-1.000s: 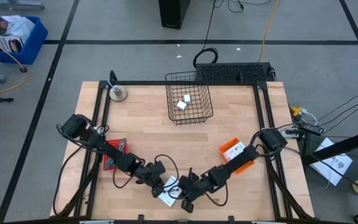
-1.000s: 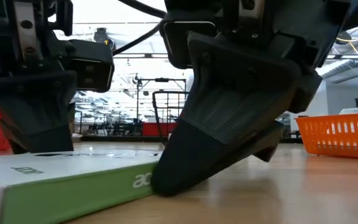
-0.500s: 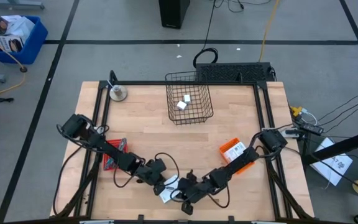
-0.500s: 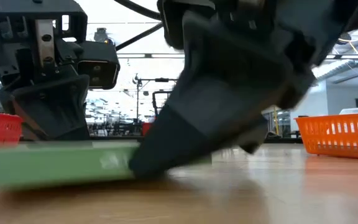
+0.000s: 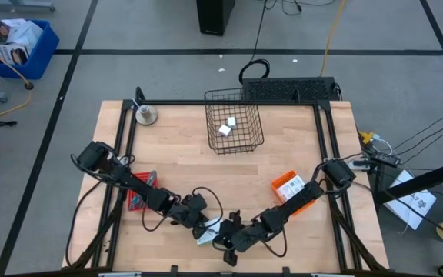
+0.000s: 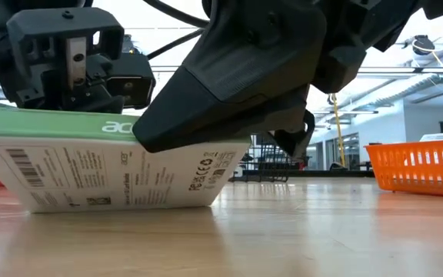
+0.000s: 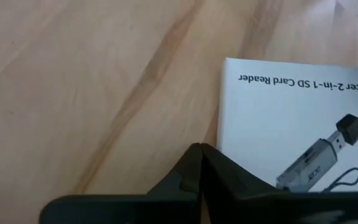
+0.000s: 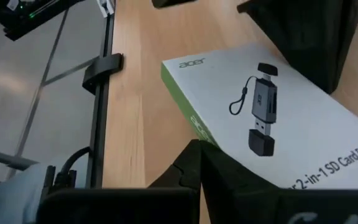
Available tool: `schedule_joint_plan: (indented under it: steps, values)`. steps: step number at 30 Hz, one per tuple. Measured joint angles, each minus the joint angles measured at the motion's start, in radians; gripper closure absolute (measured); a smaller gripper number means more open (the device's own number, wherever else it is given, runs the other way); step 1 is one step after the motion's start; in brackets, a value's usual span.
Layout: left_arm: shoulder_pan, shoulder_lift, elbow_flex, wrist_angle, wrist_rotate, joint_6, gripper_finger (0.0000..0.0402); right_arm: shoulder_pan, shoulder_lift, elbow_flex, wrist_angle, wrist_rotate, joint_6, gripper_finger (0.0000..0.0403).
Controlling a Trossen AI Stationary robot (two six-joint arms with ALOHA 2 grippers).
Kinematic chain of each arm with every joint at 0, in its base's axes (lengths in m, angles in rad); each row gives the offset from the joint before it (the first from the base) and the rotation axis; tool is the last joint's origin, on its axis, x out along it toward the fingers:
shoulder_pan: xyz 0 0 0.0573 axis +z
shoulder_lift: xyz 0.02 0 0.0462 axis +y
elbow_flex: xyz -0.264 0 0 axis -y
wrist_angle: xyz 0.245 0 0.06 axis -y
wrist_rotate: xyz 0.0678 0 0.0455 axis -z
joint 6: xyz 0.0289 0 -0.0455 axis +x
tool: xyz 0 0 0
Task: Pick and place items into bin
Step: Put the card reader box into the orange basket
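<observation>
Pressing together, both arms' fingers (image 7: pixel 197 163) flank the tilted white box (image 6: pixel 121 173); wire basket (image 5: pixel 234 127) well apart.

A white box (image 8: pixel 272 118) with a green side band and a printed black card reader sits on the pale wood-grain tabletop (image 5: pixel 183 161), near a black wire basket (image 5: pixel 234 127) holding white blocks (image 5: pixel 228 127), an orange box (image 5: pixel 288 185) and a red item (image 5: pixel 137 196).
</observation>
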Motion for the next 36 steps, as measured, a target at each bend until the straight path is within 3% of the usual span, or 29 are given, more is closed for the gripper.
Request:
schedule_joint_plan:
  steps: [6, 15, 25, 36]
  values:
    - [0.000, 0.000, 0.000, 0.002, -0.014, 0.008, 0.0372, 0.000, 0.000, 0.000, 0.004, 0.038, -0.035, 0.0403]
    - [0.000, 0.001, -0.001, 0.026, -0.013, 0.023, 0.0397, -0.033, -0.007, 0.002, 0.036, 0.082, -0.083, 0.0403]
    - [0.010, -0.005, 0.000, 0.035, -0.036, 0.082, 0.0366, -0.061, -0.007, 0.000, 0.039, 0.078, -0.108, 0.0403]
    - [0.035, -0.006, 0.001, 0.049, -0.046, 0.125, 0.0389, -0.070, -0.004, -0.002, 0.070, 0.085, -0.138, 0.0403]
